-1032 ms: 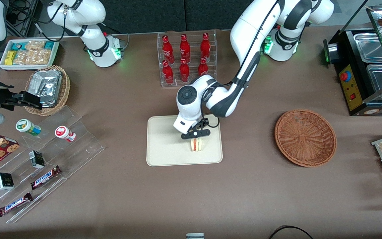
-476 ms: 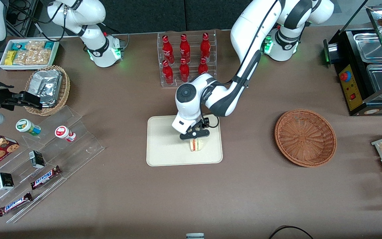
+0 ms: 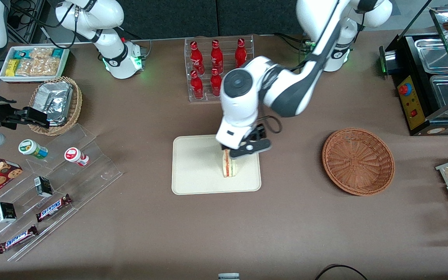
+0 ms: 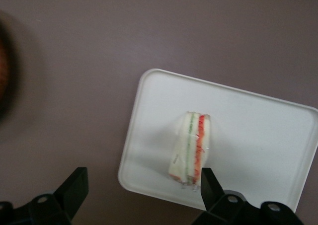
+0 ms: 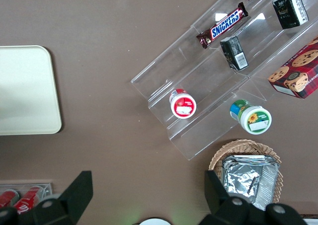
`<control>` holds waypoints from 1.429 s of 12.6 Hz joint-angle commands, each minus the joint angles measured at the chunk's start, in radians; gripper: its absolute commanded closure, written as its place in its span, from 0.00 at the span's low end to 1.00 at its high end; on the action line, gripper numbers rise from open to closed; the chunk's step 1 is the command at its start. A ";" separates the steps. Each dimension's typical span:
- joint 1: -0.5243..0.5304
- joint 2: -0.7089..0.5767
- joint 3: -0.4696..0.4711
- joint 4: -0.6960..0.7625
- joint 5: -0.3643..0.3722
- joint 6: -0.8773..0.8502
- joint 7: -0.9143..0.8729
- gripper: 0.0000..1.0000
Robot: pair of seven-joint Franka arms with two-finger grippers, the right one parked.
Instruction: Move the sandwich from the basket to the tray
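Note:
The sandwich [image 3: 229, 166] stands on its edge on the cream-white tray [image 3: 193, 171], its red and green filling showing. It also shows in the left wrist view [image 4: 191, 150] on the tray [image 4: 248, 135]. My left gripper [image 3: 239, 149] is open and empty, raised well above the tray, over the sandwich's farther end and clear of it. In the wrist view the gripper [image 4: 141, 185] has its fingers spread wide, one fingertip [image 4: 208, 183] overlapping the sandwich's corner in the picture. The reddish-brown wicker basket [image 3: 358, 161] sits empty toward the working arm's end of the table.
A clear rack of red bottles [image 3: 216, 66] stands farther from the camera than the tray. A clear stepped display with snack bars [image 3: 53, 186], a tan basket of foil packs [image 3: 56, 103] and a white bin of packets [image 3: 33, 62] lie toward the parked arm's end.
My left gripper has let go of the sandwich, opened and risen away from the tray, shifting toward the basket. The sandwich stays standing on the tray.

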 commanded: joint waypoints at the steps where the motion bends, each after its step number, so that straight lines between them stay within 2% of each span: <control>1: 0.074 -0.091 -0.009 -0.034 0.014 -0.083 -0.001 0.00; 3: 0.124 -0.147 -0.007 -0.038 0.015 -0.159 0.072 0.00; 6: 0.251 -0.248 -0.009 -0.040 -0.003 -0.279 0.264 0.00; 12: 0.555 -0.418 -0.009 -0.068 -0.104 -0.469 0.744 0.00; 14: 0.611 -0.486 -0.007 -0.127 -0.105 -0.482 0.850 0.00; 18: 0.619 -0.656 0.037 -0.308 -0.097 -0.447 0.913 0.00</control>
